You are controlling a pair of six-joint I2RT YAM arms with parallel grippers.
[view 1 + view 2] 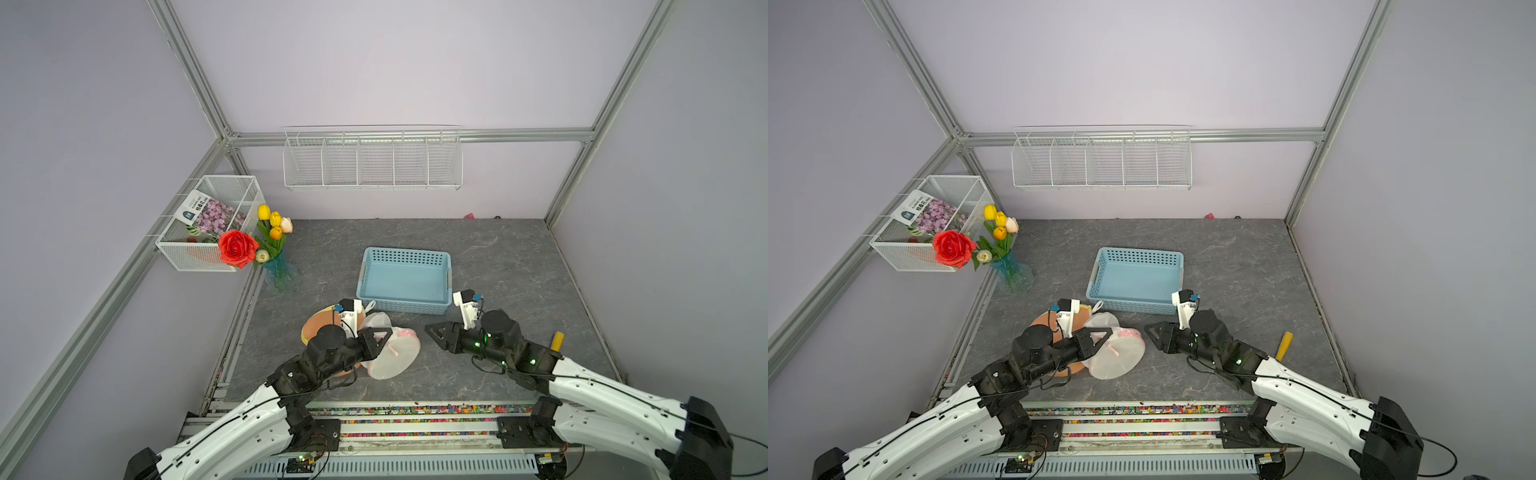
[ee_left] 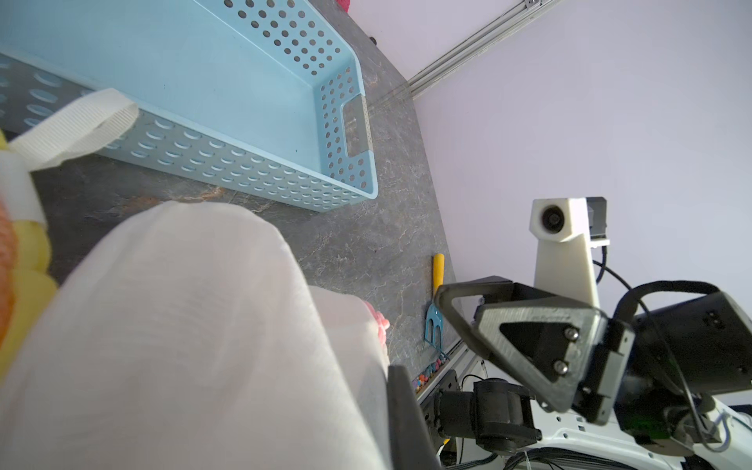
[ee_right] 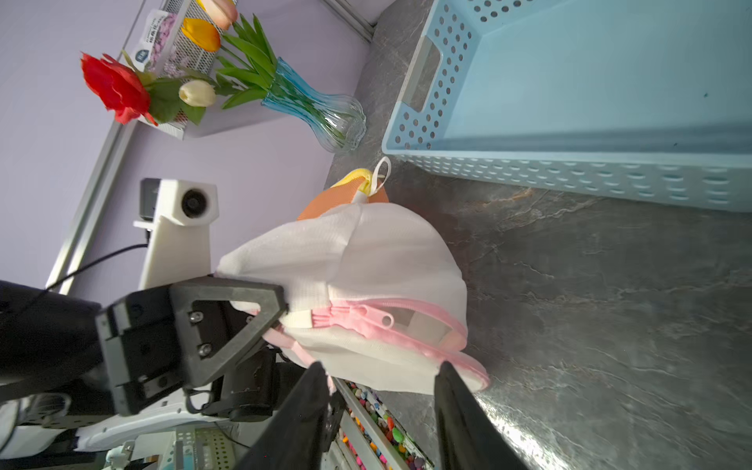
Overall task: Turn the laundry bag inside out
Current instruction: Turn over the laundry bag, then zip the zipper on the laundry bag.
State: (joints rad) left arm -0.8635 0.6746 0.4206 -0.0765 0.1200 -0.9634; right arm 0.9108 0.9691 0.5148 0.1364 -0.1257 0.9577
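Observation:
The laundry bag is white mesh with a pink zipper trim, held up above the grey table in front of the blue basket. My left gripper is shut on the bag's white fabric by the zipper's end, as the right wrist view shows. In the left wrist view the bag fills the lower left of the frame and hides one finger. The zipper stands partly open. My right gripper is open, just right of the bag, with nothing between its fingers.
An orange and yellow round thing lies under the bag and the left arm. A blue perforated basket stands behind. A yellow-handled garden fork lies at the right. A vase of tulips and a wire basket occupy the left corner.

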